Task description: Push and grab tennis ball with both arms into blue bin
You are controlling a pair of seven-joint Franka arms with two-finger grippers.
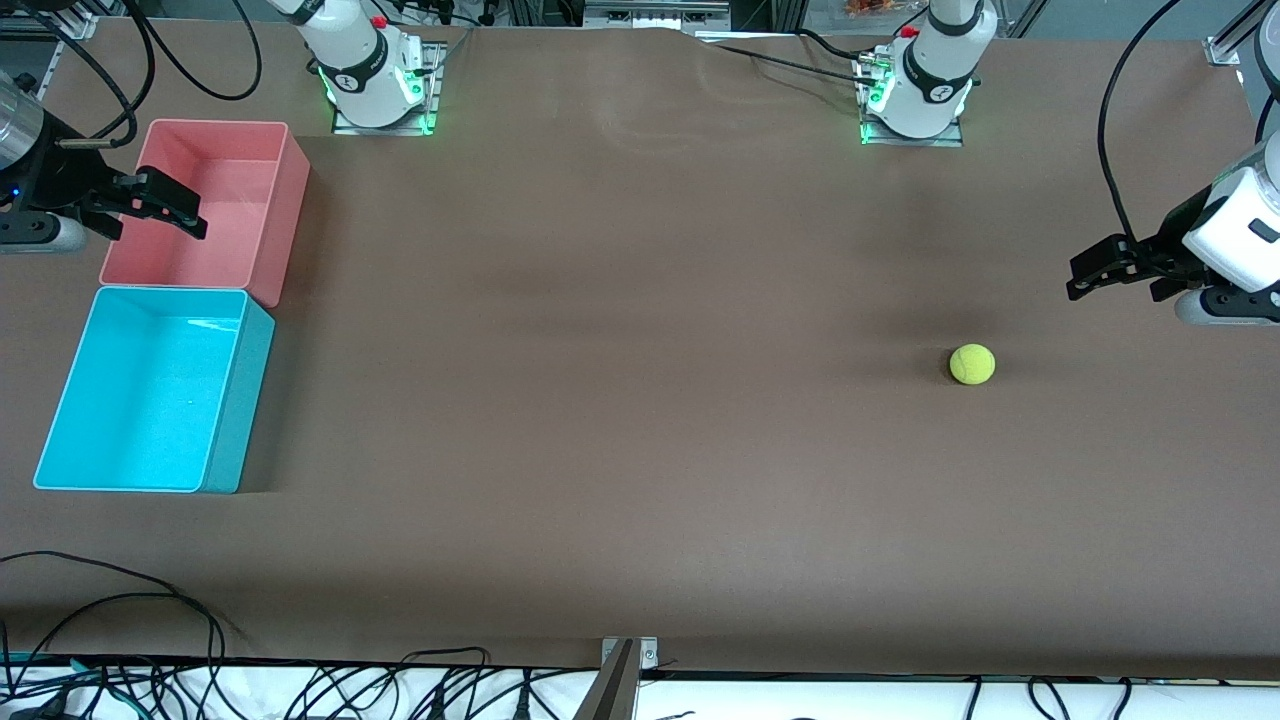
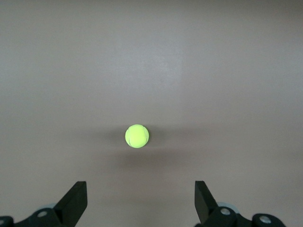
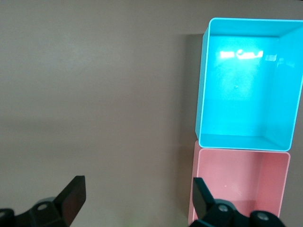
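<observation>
The tennis ball (image 1: 972,364) is small and yellow-green and lies on the brown table toward the left arm's end. In the left wrist view the tennis ball (image 2: 137,136) sits ahead of the fingers, touching neither. My left gripper (image 1: 1085,275) (image 2: 140,187) hovers open and empty above the table beside the ball. The blue bin (image 1: 235,400) (image 3: 203,85) stands empty at the right arm's end. My right gripper (image 1: 185,215) (image 3: 138,183) hangs open and empty over the pink bin's edge.
A pink bin (image 1: 215,123) (image 3: 236,179) stands empty against the blue bin, farther from the front camera. Both arm bases (image 1: 375,85) (image 1: 915,95) stand along the table's back edge. Loose cables (image 1: 150,610) lie at the front edge.
</observation>
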